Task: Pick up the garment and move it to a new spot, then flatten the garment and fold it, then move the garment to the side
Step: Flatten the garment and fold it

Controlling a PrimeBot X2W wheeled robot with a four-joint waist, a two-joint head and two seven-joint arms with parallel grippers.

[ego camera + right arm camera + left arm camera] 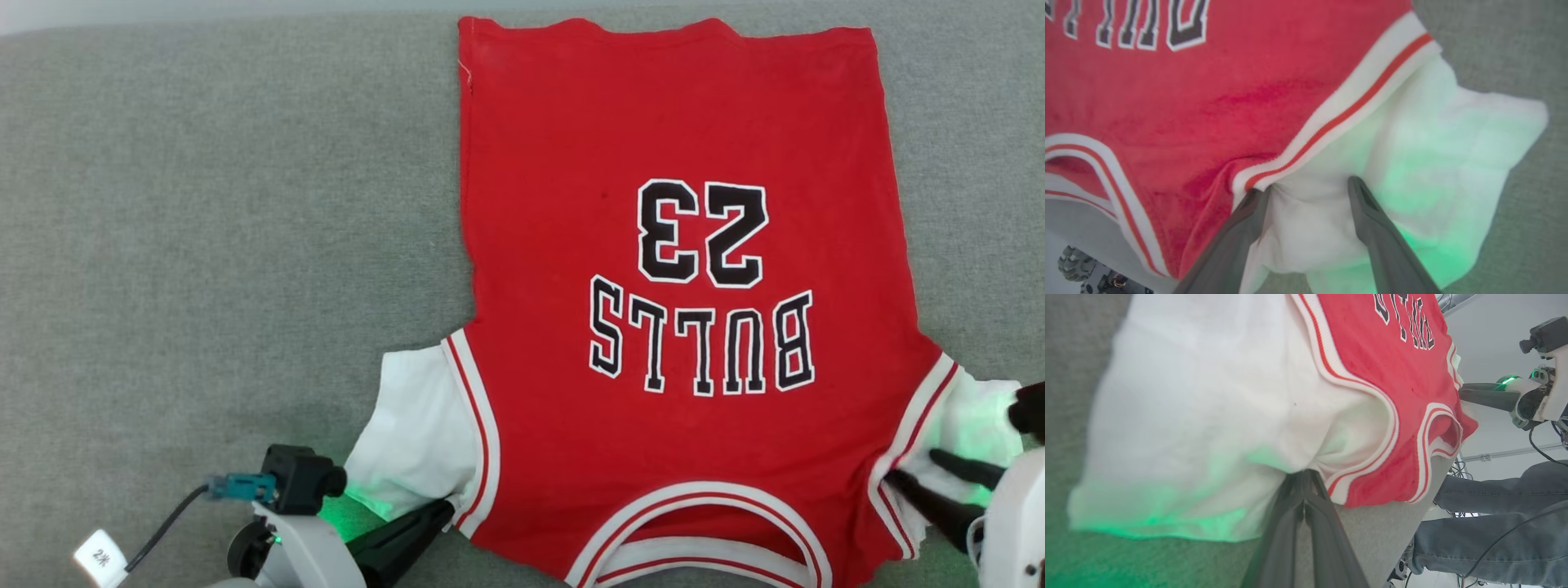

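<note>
Head view first: you've got the garment (678, 245) laid out flat on the grey surface (204, 245), right of middle. The collar's nearest the robot, so the lettering reads upside down. Your left gripper (442, 511) is down at the lower left, tips at the seam where the white sleeve meets the striped trim. Your right gripper (913, 467) is at the lower right, on the other white sleeve.

Left wrist view: the fingers (1290, 514) are pressed together and the sleeve cloth puckers right at their tips, so it looks like a pinch on the sleeve's edge by the trim. Past the table edge you can see a person's legs (1494, 531) in jeans.

Right wrist view: the two fingers here are spread apart. One tip touches the striped trim, the other lies on the white sleeve, and the sleeve cloth sits loose between them.
</note>
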